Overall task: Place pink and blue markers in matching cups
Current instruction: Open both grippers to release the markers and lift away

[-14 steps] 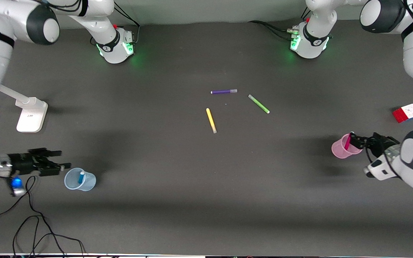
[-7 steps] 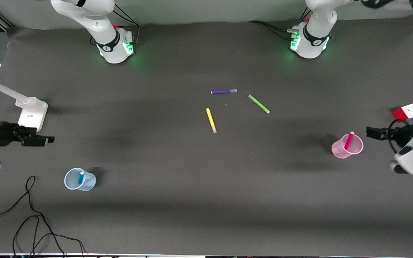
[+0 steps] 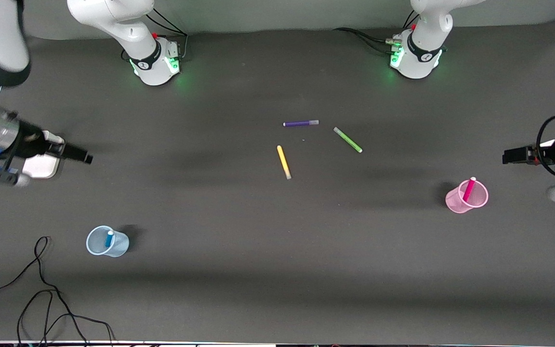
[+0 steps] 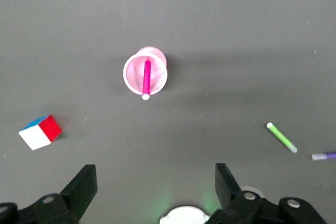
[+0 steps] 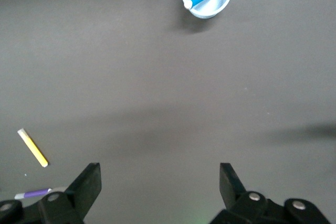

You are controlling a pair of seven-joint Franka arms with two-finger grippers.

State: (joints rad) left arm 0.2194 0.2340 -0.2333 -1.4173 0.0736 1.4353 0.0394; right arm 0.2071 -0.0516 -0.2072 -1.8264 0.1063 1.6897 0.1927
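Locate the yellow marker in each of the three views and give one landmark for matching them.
Front view: the yellow marker lies mid-table, nearer the camera than the purple marker.
Left wrist view: not in it; only the green marker and the purple marker's end show.
Right wrist view: yellow marker near the picture's edge, beside the purple marker's tip.
Shared landmark: the purple marker.

A purple marker [image 3: 300, 123], green marker [image 3: 348, 140] and yellow marker [image 3: 284, 162] lie mid-table; black cable [image 3: 41, 289] near the front camera.
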